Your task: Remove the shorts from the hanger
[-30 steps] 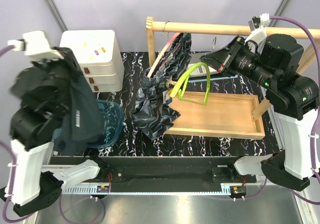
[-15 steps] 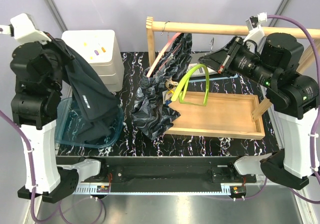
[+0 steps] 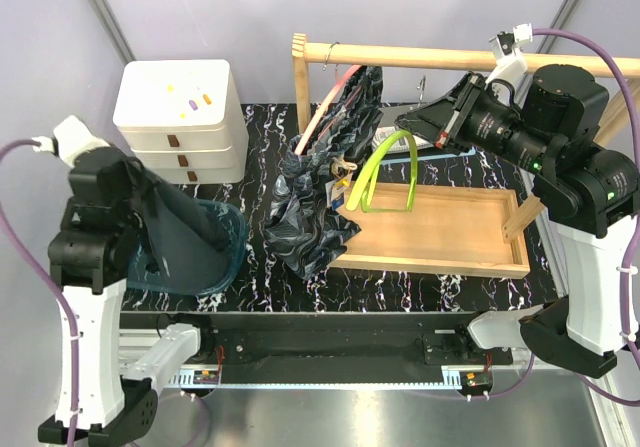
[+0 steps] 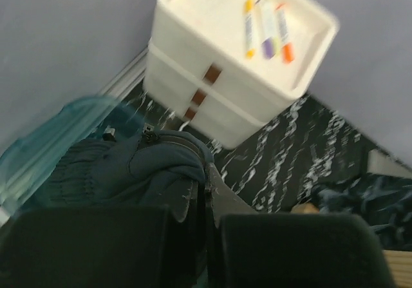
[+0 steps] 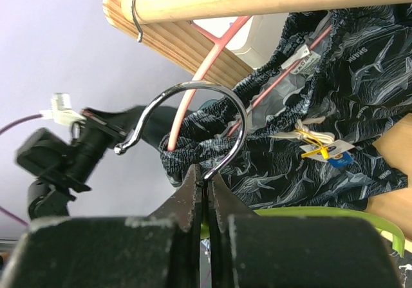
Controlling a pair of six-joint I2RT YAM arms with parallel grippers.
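The plain navy shorts (image 3: 172, 239) hang from my left gripper (image 3: 138, 189), which is shut on their cloth, and their lower end lies in the blue see-through tub (image 3: 228, 229). In the left wrist view the shorts (image 4: 122, 165) bunch against the closed jaws of my left gripper (image 4: 207, 173). The marbled shorts (image 3: 318, 199) hang on a pink hanger (image 3: 326, 107) from the wooden rail (image 3: 460, 59) and droop onto the table. My right gripper (image 5: 206, 175) is shut on the metal hook (image 5: 226, 104) of a bare lime-green hanger (image 3: 385, 172), held above the tray.
A white drawer unit (image 3: 180, 117) with markers on top stands at the back left. A wooden tray (image 3: 440, 235) lies under the rack on the right. The rack's upright post (image 3: 299, 77) stands behind the marbled shorts.
My left arm has swung down and lowered the navy shorts from high up into the blue tub. My right gripper has stayed put; the green hanger has swung slightly.
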